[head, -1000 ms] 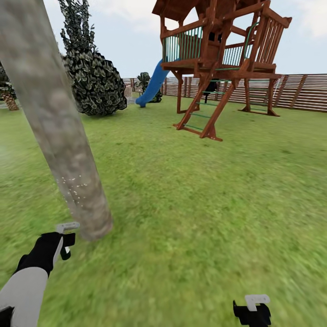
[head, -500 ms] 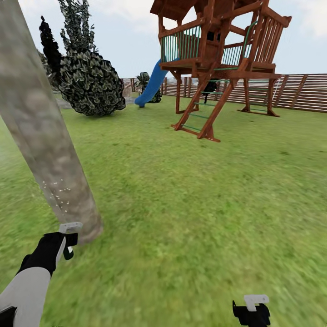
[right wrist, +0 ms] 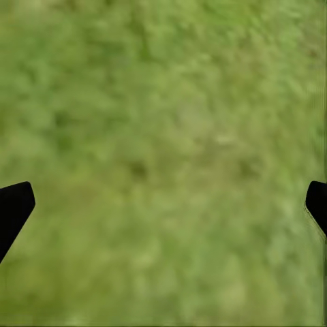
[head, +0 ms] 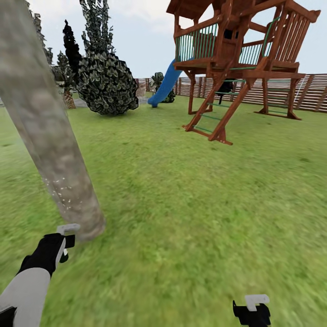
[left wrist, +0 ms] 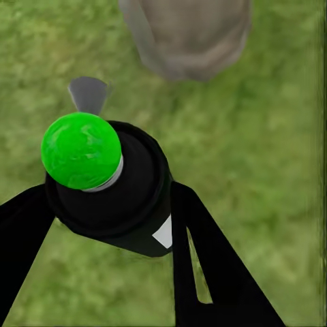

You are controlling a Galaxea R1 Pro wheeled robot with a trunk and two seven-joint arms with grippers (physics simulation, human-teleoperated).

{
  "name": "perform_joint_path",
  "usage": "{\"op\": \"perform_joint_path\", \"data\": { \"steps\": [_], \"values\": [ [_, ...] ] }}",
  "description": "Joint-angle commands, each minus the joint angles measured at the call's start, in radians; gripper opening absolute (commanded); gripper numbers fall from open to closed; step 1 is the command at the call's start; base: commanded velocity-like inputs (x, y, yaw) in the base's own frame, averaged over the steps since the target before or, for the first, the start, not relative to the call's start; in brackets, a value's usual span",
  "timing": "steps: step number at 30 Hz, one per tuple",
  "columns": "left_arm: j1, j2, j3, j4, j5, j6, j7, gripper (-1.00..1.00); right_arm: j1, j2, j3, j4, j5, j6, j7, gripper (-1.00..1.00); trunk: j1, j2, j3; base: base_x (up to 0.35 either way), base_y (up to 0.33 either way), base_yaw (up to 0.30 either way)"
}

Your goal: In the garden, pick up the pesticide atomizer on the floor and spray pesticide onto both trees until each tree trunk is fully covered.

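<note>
A thick mottled grey-tan tree trunk [head: 50,136] leans up the left side of the head view, with small white specks [head: 63,195] on its lower bark. My left gripper [head: 66,238] hovers just in front of the trunk's base, shut on the pesticide atomizer [head: 64,257]. In the left wrist view the atomizer [left wrist: 112,194] is a black bottle with a bright green top, held between the black fingers [left wrist: 204,266], and the trunk [left wrist: 187,34] stands close ahead. My right gripper [head: 252,309] hangs low over the grass, open and holding nothing [right wrist: 163,204].
Green lawn [head: 190,204] spreads to the right. A wooden play tower [head: 236,59] with a blue slide [head: 163,86] stands far ahead, in front of a slatted fence [head: 309,93]. A round dark bush [head: 106,84] and dark columnar trees [head: 71,45] stand at the back left.
The head view has swung, so the play tower and bush sit further right and more columnar trees show. My left gripper stays by the trunk's base, holding the atomizer.
</note>
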Motion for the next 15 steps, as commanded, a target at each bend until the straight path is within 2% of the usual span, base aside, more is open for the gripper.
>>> {"op": "perform_joint_path", "data": {
  "steps": [1, 6, 11, 15],
  "values": [
    [-0.001, -0.001, 0.001, -0.001, 0.000, 0.004, 0.001, -1.00, -0.001, 0.000, -0.006, 0.002, 0.011, -0.004, -0.004, 1.00, 0.000, 0.000, -0.001, 0.254, -0.173, 0.002],
    [-0.001, 0.000, 0.001, -0.002, 0.000, 0.004, 0.001, -1.00, -0.001, 0.001, -0.006, 0.002, 0.012, -0.004, -0.004, 1.00, 0.000, 0.000, -0.001, 0.255, -0.172, 0.016],
    [-0.001, 0.000, 0.003, -0.002, 0.000, 0.004, 0.008, -1.00, -0.001, 0.001, -0.006, 0.002, 0.011, -0.004, -0.005, 1.00, 0.000, 0.000, -0.001, 0.235, -0.191, 0.244],
    [-0.001, 0.000, 0.005, -0.002, -0.001, 0.003, 0.012, -1.00, -0.001, 0.001, -0.006, 0.003, 0.012, -0.004, -0.004, 1.00, 0.000, 0.000, -0.001, 0.105, -0.259, 0.276]
  ]
}}
